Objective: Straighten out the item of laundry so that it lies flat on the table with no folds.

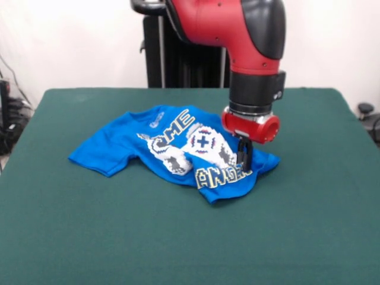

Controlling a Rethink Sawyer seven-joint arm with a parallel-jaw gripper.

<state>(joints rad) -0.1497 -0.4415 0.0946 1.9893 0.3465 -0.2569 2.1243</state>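
The bright blue T-shirt (172, 145) lies crumpled in the middle of the dark green table (190, 237). Its white controller print and yellow-white lettering are bunched and partly folded over. One sleeve spreads out to the left; the right part is gathered into folds. The red and black arm comes down from above at the right. My gripper (244, 155) is down on the shirt's right part, beside the lettering. Its dark fingers look close together at the cloth, but I cannot see whether they pinch it.
The robot's black pedestal (178, 59) stands beyond the table's far edge. Cables and equipment (9, 119) sit off the table's left side. Green table surface surrounds the shirt on all sides.
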